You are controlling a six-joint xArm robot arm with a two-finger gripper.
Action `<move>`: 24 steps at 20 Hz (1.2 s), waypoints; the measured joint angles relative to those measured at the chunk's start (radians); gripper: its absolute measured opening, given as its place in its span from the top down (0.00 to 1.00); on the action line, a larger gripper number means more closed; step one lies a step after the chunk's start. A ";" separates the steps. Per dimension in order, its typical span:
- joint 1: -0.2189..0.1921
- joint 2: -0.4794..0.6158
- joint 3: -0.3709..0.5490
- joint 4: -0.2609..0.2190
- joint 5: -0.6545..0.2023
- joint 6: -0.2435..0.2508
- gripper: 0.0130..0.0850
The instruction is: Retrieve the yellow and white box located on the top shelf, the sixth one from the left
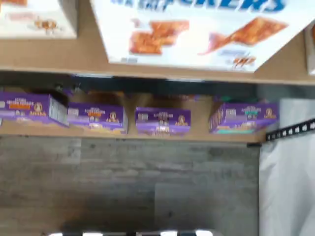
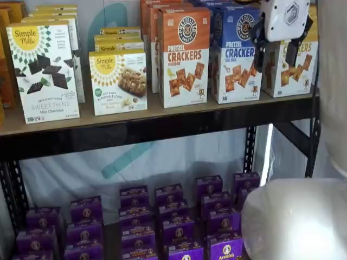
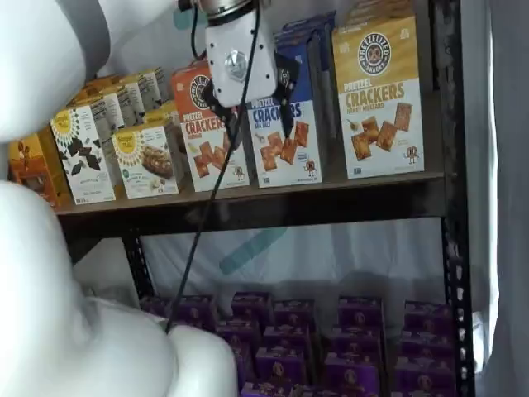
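The yellow and white box stands at the right end of the top shelf, next to a blue-and-white crackers box. It also shows in a shelf view on the top shelf. My gripper hangs in front of the shelf at box height, its white body above two black fingers with a plain gap between them, holding nothing. It overlaps the yellow box's left part there, and in a shelf view the gripper overlaps the orange and blue boxes. The wrist view shows a white box bottom with blue lettering on the shelf board.
An orange-and-white crackers box and Simple Mills boxes stand further left. Several small purple boxes fill the lower level, also in the wrist view. A black upright bounds the shelf's right end. My white arm fills the foreground.
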 joint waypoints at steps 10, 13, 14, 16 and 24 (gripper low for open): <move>-0.217 0.115 -0.083 0.053 -0.107 -0.204 0.00; -0.249 0.152 -0.116 0.050 -0.105 -0.238 0.00; -0.268 0.169 -0.133 0.058 -0.099 -0.255 0.00; -0.290 0.187 -0.147 0.068 -0.104 -0.277 0.00; -0.354 0.245 -0.206 0.100 -0.147 -0.334 0.00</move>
